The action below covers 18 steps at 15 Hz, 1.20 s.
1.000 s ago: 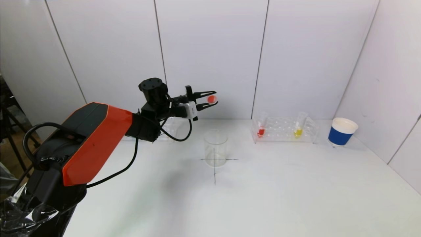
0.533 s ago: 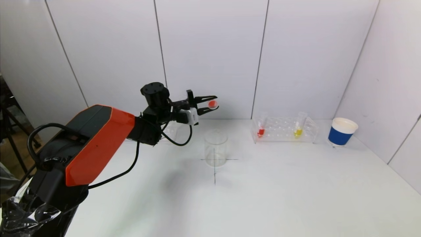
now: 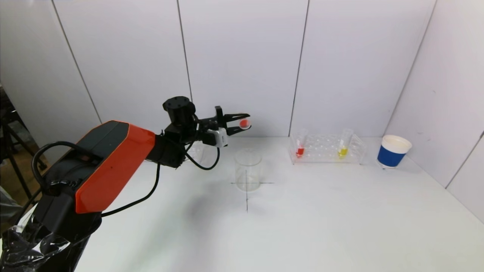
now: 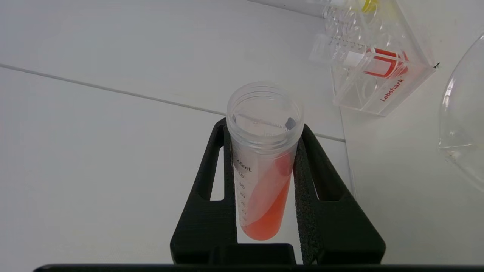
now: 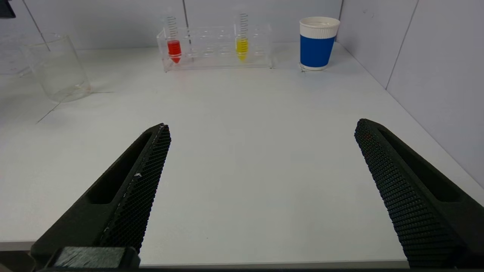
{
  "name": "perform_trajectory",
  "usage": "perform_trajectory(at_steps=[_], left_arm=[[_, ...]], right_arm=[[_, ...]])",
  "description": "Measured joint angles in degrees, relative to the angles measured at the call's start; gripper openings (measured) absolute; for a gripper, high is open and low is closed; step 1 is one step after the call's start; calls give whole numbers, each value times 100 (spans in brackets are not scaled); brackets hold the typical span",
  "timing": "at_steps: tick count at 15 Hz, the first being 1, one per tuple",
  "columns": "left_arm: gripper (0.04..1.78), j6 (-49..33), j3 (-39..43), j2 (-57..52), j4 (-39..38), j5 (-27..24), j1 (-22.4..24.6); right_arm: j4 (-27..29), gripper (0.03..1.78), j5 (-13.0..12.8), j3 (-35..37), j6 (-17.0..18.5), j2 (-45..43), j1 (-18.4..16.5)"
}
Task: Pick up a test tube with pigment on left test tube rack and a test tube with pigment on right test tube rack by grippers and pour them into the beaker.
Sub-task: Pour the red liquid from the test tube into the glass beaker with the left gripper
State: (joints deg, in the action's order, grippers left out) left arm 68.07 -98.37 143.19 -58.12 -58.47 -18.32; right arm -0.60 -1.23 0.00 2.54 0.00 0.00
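Broadly, a white table (image 3: 302,226) fills the scene, walled by pale grey panels. Over its left side reaches the left arm, orange and black, its left gripper (image 3: 242,124) raised above and slightly behind the clear glass beaker (image 3: 247,170), which stands empty on a black cross mark. At the far right side sits a clear plastic test tube rack (image 3: 327,149), holding an upright tube of red pigment (image 3: 300,146) near its left end and an upright tube of yellow pigment (image 3: 344,145) toward its right end. Just beside the rack's right end stands a blue paper cup with a white rim (image 3: 393,151). The second clear rack (image 3: 194,149) is mostly hidden behind the left arm. The left gripper's black fingers (image 4: 211,189) are clamped tight on a clear graduated tube with orange-red pigment (image 4: 264,162), tipped so the liquid slants along its wall, its open mouth uncapped. The right gripper (image 5: 261,181) hangs well above the table's near edge, jaws spread wide and holding nothing.
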Motion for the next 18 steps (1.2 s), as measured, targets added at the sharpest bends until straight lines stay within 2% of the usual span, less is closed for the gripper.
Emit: perform_trajectory(at_steps=[12,18], left_arm=[[45,1307,94,-90,1069,-10,5],[45,1809,211,-195,1265,-10,5]], right_arm=[[0,177,2,0,0,0,0],[2,177,2,0,0,0,0]])
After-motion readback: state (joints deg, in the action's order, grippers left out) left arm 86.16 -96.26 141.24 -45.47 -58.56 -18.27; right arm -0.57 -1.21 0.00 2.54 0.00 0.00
